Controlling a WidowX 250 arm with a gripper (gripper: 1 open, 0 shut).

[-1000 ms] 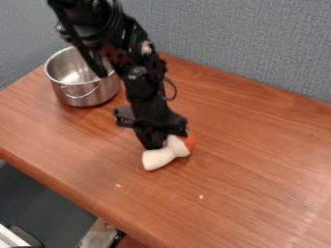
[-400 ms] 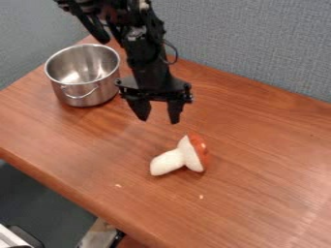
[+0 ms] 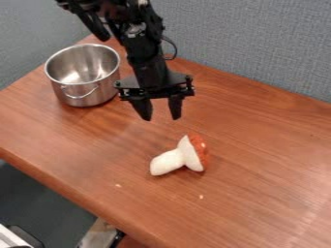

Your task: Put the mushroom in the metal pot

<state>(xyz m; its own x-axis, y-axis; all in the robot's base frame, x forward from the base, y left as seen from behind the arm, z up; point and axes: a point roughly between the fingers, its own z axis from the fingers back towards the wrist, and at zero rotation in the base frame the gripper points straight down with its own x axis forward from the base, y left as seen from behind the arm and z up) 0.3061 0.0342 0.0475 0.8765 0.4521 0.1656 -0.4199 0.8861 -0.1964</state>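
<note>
Mushroom (image 3: 179,158) on unlabelled table (image 3: 258,145)

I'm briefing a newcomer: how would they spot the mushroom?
Start at the wooden table, with the metal pot at its far left. Nearer the front edge, below the gripper, the mushroom lies on its side: cream stem, reddish cap, the only small object.

The wooden table (image 3: 258,155) was mostly bare. Only 2 things stood on it: the metal pot (image 3: 83,76) near the back left corner and the mushroom (image 3: 179,157) lying on its side near the middle, well apart. Between them the wood was free. The gripper (image 3: 159,109) hung in that gap above the table, its fingers apart, with no thing under it.
</note>
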